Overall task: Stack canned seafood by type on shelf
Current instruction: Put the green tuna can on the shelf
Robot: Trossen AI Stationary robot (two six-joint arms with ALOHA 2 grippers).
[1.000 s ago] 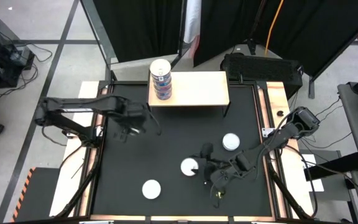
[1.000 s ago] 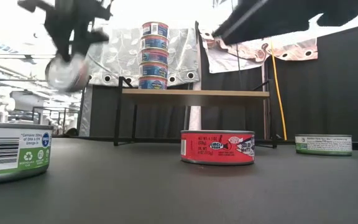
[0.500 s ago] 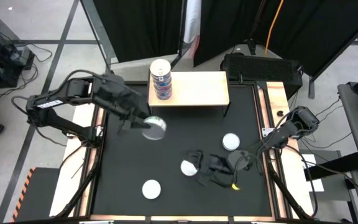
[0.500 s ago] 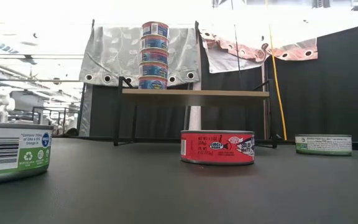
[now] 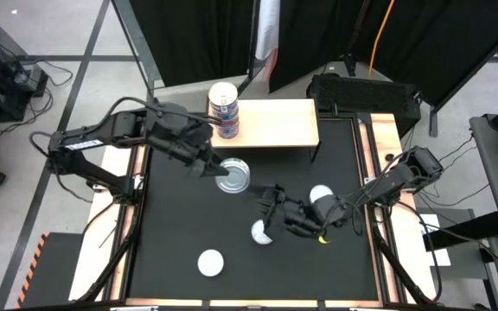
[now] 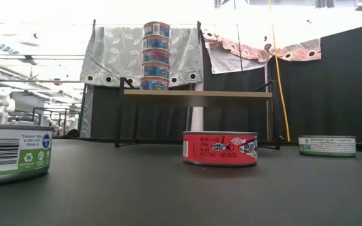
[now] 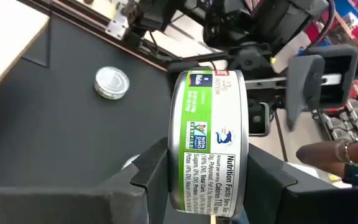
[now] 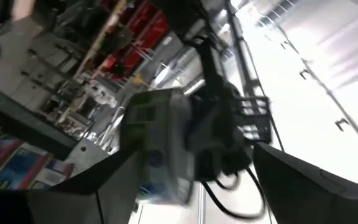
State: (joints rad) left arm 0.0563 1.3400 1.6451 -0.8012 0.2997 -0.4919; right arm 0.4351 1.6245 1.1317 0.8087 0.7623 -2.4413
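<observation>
Light wood is showing on the top of the shelf (image 5: 271,121), standing at the far edge of the black worktop (image 5: 180,233). A stack of blue-labelled tins (image 5: 223,108) is standing on its left end, upright; the rest of the shelf top is lying bare, so there is open room to the right of the stack.

The left gripper (image 5: 219,173) is hanging over the worktop just in front of the shelf, its fingers (image 7: 151,165) partly spread and clamping a green-and-white tin (image 7: 209,143) by its flat faces, the label turned toward the wrist camera. From above, this tin's silvery lid is showing just beside the shelf's front edge.

The right gripper (image 5: 271,216) is reaching across the middle of the worktop, fingers spread fairly wide. Whether it is holding anything cannot be told: its wrist view is blurred, and from above a pale tin (image 5: 262,231) is lying partly hidden right at the fingers. Another pale-lidded tin (image 5: 321,196) is sitting close beside the right arm, and a third (image 5: 210,263) is lying well apart, near the front edge.

At table height a red tin (image 6: 220,149) is standing in the middle, a green-labelled one (image 6: 327,146) to the right, and another (image 6: 11,154) is being cut off at the left border. Neither gripper is showing there.
</observation>
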